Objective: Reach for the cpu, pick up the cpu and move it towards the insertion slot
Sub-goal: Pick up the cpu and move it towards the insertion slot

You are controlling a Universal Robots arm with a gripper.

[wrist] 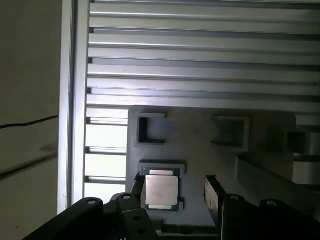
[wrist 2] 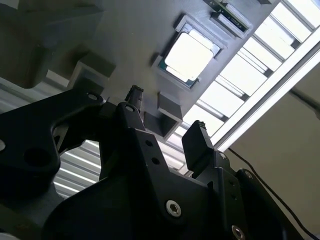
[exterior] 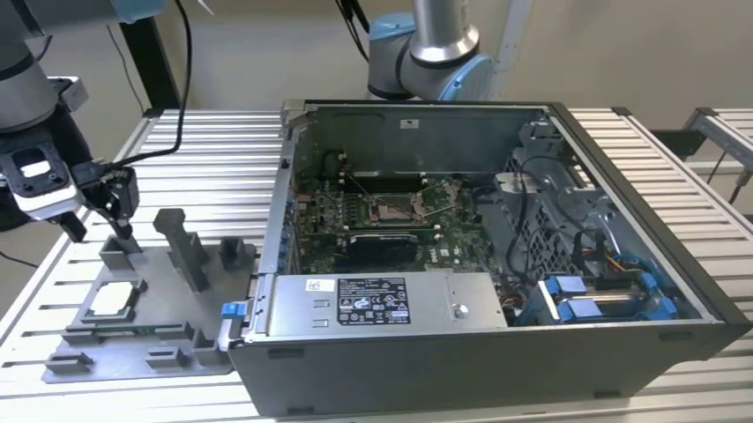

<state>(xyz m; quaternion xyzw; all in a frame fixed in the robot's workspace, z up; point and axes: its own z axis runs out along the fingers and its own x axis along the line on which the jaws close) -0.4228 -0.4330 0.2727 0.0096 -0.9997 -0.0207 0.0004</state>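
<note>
Gripper [exterior: 100, 231], fingers apart and empty, hangs over the cpu [exterior: 112, 298] lying in its grey fixture tray [exterior: 130, 357], well apart from the insertion slot [exterior: 394, 208] inside the computer case [exterior: 471, 370].

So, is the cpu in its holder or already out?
In. The cpu lies flat in the grey fixture; the open gripper holds nothing.

A plain beige wall [exterior: 259, 53] closes the scene behind. The silver table [exterior: 212, 189] of long ribbed aluminium slats catches bright, even light. A second slatted metal frame [exterior: 732, 132] stands just beside it at the exterior view's right.
</note>
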